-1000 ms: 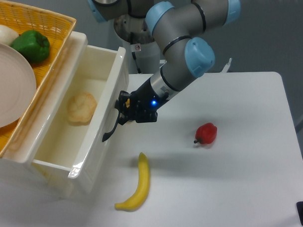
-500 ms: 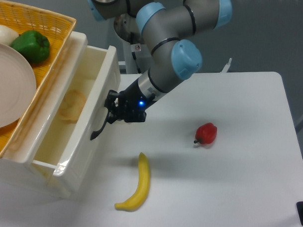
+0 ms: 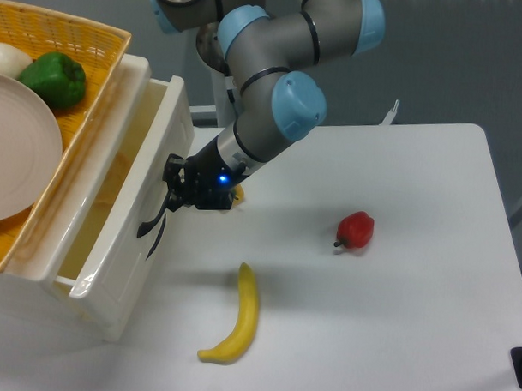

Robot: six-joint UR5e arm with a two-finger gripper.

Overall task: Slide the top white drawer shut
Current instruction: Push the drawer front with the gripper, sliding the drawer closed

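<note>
The top white drawer (image 3: 126, 242) stands part-way out of the white cabinet at the left, with only a narrow strip of its inside showing. Its curved black handle (image 3: 148, 224) is on the panelled front. My gripper (image 3: 170, 189) presses against the drawer front just above the handle's upper end. Its black fingers look closed together and hold nothing that I can see. The lower drawer is mostly hidden.
A yellow wicker basket (image 3: 86, 35) on top of the cabinet holds a plate (image 3: 18, 144), a green pepper (image 3: 57, 79) and a white item (image 3: 7, 58). A banana (image 3: 239, 319) and a red pepper (image 3: 356, 229) lie on the white table.
The gripper has moved left against the drawer front, and the drawer has slid well into the cabinet. The bread roll inside it is now partly hidden.
</note>
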